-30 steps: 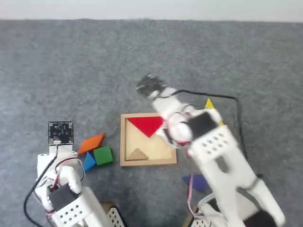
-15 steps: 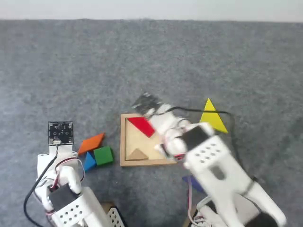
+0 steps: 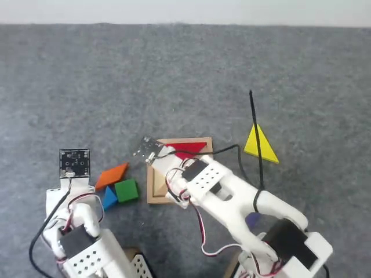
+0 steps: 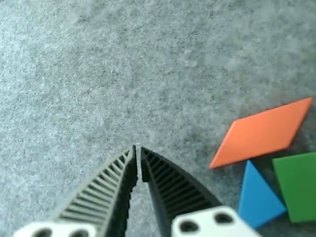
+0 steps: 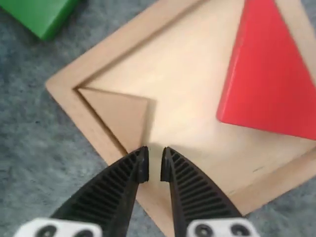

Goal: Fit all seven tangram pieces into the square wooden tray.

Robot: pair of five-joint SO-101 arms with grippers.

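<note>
High view shows the square wooden tray (image 3: 151,184) lying near the middle of the grey worktop (image 3: 174,69), with the right arm stretched over most of it. A red triangle (image 3: 193,147) sits inside the tray against its far rim. In the right wrist view a tan triangle (image 5: 118,114) lies flat in one corner of the tray, apart from the red one, with bare tray floor between them. The right tool (image 5: 153,159) hangs over the tray just beside the tan triangle's point; its fingers are nearly together with a thin gap, clamped on nothing.

An orange parallelogram (image 3: 111,175), a green square (image 3: 126,190) and a blue triangle (image 3: 109,198) lie in a close cluster just left of the tray. A yellow triangle (image 3: 259,145) lies to the tray's right, well apart from it, and a purple piece (image 3: 252,219) peeks out beside the right arm.

The left tool (image 4: 138,150) is pressed together and empty, over bare worktop near the orange parallelogram.
</note>
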